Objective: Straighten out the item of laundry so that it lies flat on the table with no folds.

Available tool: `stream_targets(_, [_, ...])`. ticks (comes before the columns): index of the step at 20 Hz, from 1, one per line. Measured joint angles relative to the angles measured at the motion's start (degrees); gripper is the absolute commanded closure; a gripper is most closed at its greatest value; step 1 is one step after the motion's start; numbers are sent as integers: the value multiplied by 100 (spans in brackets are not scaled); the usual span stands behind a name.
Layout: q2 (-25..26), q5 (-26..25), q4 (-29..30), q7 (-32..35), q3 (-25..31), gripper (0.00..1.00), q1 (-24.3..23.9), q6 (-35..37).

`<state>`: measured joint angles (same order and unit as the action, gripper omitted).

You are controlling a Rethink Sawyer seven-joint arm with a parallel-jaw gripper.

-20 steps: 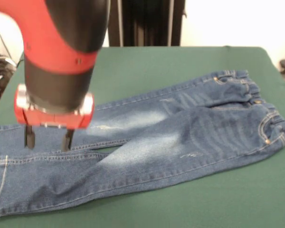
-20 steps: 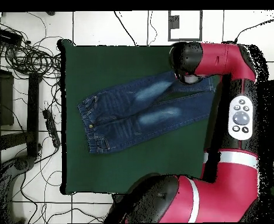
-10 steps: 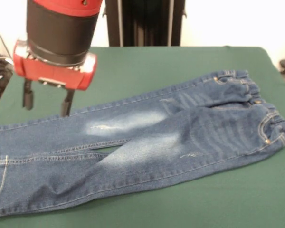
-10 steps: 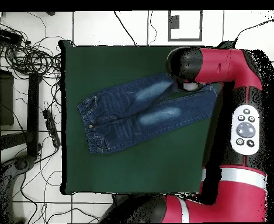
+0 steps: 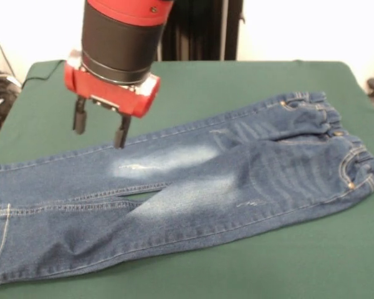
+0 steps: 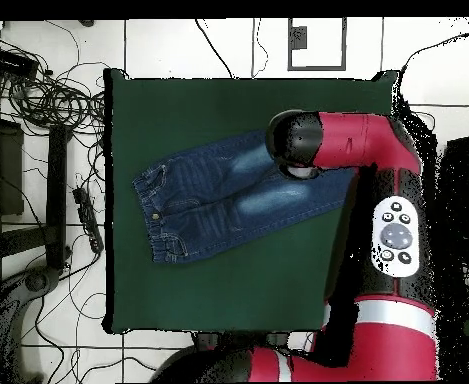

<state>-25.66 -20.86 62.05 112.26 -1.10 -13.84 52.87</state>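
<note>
Green table (image 5: 237, 81); jeans (image 5: 193, 187) cuffs arm-hidden overhead (end effector (image 5: 100, 124) empty).

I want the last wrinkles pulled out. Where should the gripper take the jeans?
Probably at the near leg's cuff, coming straight down. That leg of the jeans still ripples near the hem, and the edge lies flat on the table, free to pinch. The gripper hangs open above.

Blue denim jeans (image 5: 193, 187) with tan stitching, whitish faded patches across both legs, small copper-coloured rivets by the gathered waistband. Dark green felt-like table (image 5: 280, 81) all round the jeans. Above the jeans' upper leg, red and black arm (image 6: 363, 150) ending in a red wrist block with a black pincer (image 5: 100, 123). White tiled floor (image 6: 208, 45) beyond the table.
</note>
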Motion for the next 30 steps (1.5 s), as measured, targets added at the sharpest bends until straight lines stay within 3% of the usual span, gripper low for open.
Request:
stream_targets(13, [380, 18, 329, 1100, -374, 0, 483, -1349])
stream_targets(30, [996, 754, 346, 1312, -683, 0, 802, -1429])
